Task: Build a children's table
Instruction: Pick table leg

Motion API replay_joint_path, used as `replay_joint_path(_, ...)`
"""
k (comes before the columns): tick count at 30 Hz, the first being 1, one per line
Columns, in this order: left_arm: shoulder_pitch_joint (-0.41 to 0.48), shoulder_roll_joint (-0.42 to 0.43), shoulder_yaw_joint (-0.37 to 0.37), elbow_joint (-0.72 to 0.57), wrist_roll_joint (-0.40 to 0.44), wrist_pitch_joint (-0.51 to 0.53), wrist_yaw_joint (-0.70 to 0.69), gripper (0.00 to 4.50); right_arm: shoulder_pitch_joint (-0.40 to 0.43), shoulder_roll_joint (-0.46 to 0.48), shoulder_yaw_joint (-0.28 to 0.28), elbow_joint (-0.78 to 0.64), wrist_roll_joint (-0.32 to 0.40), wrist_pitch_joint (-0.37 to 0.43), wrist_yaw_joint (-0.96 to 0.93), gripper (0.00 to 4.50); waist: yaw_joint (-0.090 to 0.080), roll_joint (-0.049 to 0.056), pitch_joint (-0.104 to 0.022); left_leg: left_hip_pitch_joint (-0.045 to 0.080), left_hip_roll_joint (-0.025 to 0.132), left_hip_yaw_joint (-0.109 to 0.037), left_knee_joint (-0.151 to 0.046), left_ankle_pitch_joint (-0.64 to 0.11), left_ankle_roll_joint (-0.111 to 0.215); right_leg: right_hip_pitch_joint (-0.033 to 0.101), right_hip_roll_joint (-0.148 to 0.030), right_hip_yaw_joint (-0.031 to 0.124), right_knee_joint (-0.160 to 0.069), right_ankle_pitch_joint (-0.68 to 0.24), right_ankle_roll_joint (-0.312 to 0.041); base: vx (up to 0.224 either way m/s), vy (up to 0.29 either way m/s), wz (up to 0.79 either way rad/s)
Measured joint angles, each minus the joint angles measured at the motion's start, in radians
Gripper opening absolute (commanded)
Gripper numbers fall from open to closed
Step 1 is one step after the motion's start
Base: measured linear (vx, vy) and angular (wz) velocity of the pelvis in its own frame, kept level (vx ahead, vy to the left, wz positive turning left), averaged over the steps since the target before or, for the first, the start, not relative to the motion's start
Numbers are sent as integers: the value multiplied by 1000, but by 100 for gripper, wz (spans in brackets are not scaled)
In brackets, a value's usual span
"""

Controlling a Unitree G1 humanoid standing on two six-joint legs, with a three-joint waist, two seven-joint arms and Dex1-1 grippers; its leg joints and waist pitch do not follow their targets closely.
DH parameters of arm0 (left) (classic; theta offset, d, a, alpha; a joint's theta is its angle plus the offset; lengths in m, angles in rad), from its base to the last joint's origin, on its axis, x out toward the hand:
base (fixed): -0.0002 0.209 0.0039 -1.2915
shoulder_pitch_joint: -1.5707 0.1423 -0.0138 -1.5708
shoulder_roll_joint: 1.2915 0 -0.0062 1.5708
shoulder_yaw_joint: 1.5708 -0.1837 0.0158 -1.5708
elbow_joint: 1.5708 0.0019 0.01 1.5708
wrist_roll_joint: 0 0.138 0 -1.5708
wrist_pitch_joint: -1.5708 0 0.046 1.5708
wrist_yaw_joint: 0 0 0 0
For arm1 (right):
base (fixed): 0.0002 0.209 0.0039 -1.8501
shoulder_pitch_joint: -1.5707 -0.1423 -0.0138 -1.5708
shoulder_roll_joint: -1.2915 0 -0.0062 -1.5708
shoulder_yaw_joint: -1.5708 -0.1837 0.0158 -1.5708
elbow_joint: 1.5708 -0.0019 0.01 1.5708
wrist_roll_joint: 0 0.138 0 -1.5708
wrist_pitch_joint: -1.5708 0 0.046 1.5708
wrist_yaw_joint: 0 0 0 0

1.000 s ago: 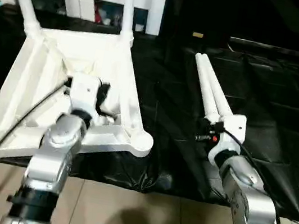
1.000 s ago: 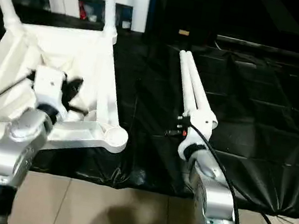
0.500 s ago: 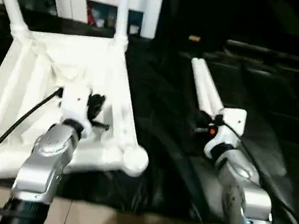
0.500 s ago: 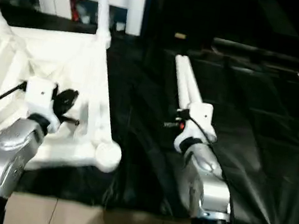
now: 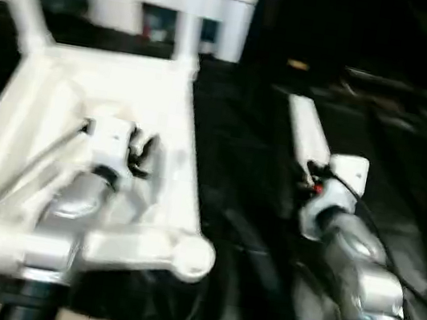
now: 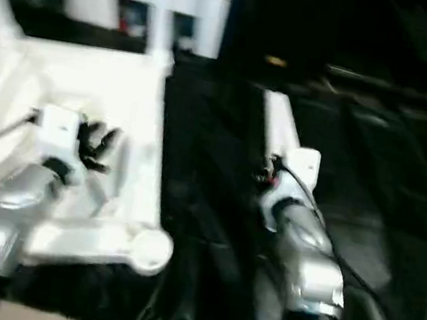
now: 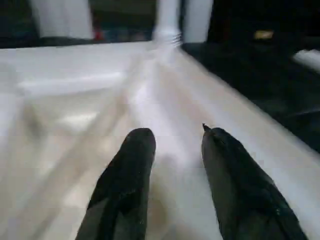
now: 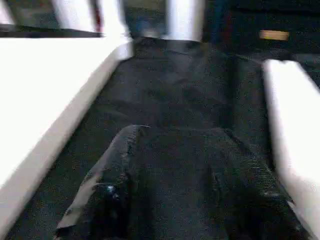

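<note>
The children's table top [image 5: 45,93] lies upside down on the left, white, ribbed side up. Two white legs [image 5: 192,10] stand in its far corner sockets, and the near right socket [image 5: 194,256] holds nothing. Two loose legs [image 5: 307,130] lie side by side on the black cloth to the right. My left gripper [image 7: 175,137] hovers open just above the ribbed underside with nothing between its fingers. My right gripper [image 8: 175,132] is over the black cloth at the near end of the loose legs [image 8: 292,125], holding nothing.
A black cloth [image 5: 409,158] covers the work surface. A white cabinet [image 5: 125,0] with glass doors stands behind the table top. A small yellow label [image 5: 298,64] sits at the far edge. The table top's side rim [image 8: 50,100] runs beside my right gripper.
The left gripper has opened from shut. The head camera has shifted and tilted a little. Both arms have shifted a little over the same things.
</note>
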Motion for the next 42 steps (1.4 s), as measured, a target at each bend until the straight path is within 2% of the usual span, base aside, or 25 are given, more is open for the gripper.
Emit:
replay_joint_path(1, 1, 5, 1, 0, 0, 0, -7, 215, 0, -3, -1, 0, -1, 5, -10, 250, 7, -1, 1, 3, 1, 10, -12, 9, -2, 0, -4, -1, -4, 6, 0, -91, 0, 1)
replay_joint_path(4, 3, 5, 3, -1, -6, 0, -24, 249, 0, -4, -3, 0, -4, 16, -28, 274, 8, -1, 4, 20, 7, 43, -44, 30, -2, 6, -16, -1, -15, 18, -6, -111, -10, 8)
replay_joint_path(7, -7, 20, -4, -3, -20, 5, -54, 259, -1, -4, -11, 0, -19, 39, -53, 301, 3, 1, 10, 34, 8, 52, -57, 36, -6, 15, -21, -1, -20, 28, -5, -110, -8, 3)
replay_joint_path(9, -24, 40, -6, -4, -31, 12, -72, 271, -11, -10, -20, 1, -24, 48, -65, 308, 2, 1, 12, 37, 7, 55, -60, 37, -6, 16, -24, -2, -21, 32, -3, -84, -7, -2)
replay_joint_path(10, -34, 47, -4, -5, -36, 15, -81, 292, -28, -18, -25, 10, -25, 53, -69, 333, 0, 1, 12, 39, 7, 56, -61, 37, -7, 15, -26, -3, -21, 35, -2, -76, -6, -3)
replay_joint_path(12, -45, 46, -4, -8, -41, 17, -89, 294, -55, -34, -29, 23, -28, 56, -71, 339, -2, 1, 12, 40, 6, 57, -62, 38, -9, 15, -27, -3, -21, 37, -1, -28, -2, -3)
replay_joint_path(15, -48, 46, -5, -7, -47, 23, -101, 326, -113, -62, -27, 90, -42, 64, -70, 369, -10, 0, 12, 38, 6, 57, -63, 42, -14, 12, -27, -3, -21, 39, -2, 0, 0, 0)
replay_joint_path(16, -53, 47, -8, -4, -46, 27, -105, 326, -149, -77, -26, 142, -51, 76, -71, 369, -12, 0, 11, 34, 6, 57, -65, 52, -6, 7, -27, -3, -20, 42, -6, 0, 0, 0)
replay_joint_path(19, -66, 55, -26, -6, -46, 38, -118, 343, -211, -91, -53, 210, -58, 102, -95, 397, -13, -1, 10, 18, 7, 59, -68, 72, 6, -9, -27, -4, -20, 45, -6, 0, 0, 0)
replay_joint_path(20, -67, 56, -28, -6, -46, 39, -120, 343, -215, -91, -57, 214, -57, 104, -96, 397, -13, -1, 10, 16, 7, 59, -68, 72, 7, -10, -27, -4, -20, 45, -6, 0, 0, 0)
replay_joint_path(22, -69, 68, -42, -26, -75, 65, -168, 360, -260, -117, -79, 253, -45, 121, -94, 408, -12, -3, 10, 4, 7, 61, -67, 75, 11, -20, -27, -4, -21, 47, -3, 0, 0, 0)
replay_joint_path(28, -75, 169, -125, -138, -176, 137, -398, 360, -408, -198, -117, 421, -43, 214, -94, 408, -12, -8, 10, 4, 8, 66, -67, 71, 12, -19, -28, -3, -26, 48, -4, 0, 0, 0)
replay_joint_path(31, -79, 207, -168, -162, -217, 210, -485, 360, -446, -201, -115, 496, -45, 256, -90, 408, -13, -15, 11, 5, 9, 67, -68, 72, 12, -19, -28, -3, -25, 49, -4, 0, 0, 0)
replay_joint_path(33, -79, 220, -193, -170, -227, 236, -518, 360, -459, -201, -110, 538, -53, 277, -91, 408, -15, -17, 12, 5, 9, 69, -68, 72, 13, -19, -28, -3, -26, 50, -4, 0, 0, 0)
replay_joint_path(35, -82, 252, -223, -177, -228, 257, -549, 360, -483, -206, -77, 600, -76, 319, -95, 408, -18, -18, 12, 5, 9, 69, -68, 73, 12, -19, -28, -3, -26, 51, -5, 0, 0, 0)
replay_joint_path(42, -82, 264, -229, -199, -234, 284, -560, 360, -500, -206, -87, 683, -69, 346, -93, 408, -20, -20, 13, 5, 9, 70, -68, 75, 10, -19, -29, -3, -26, 54, -4, 0, 0, 0)
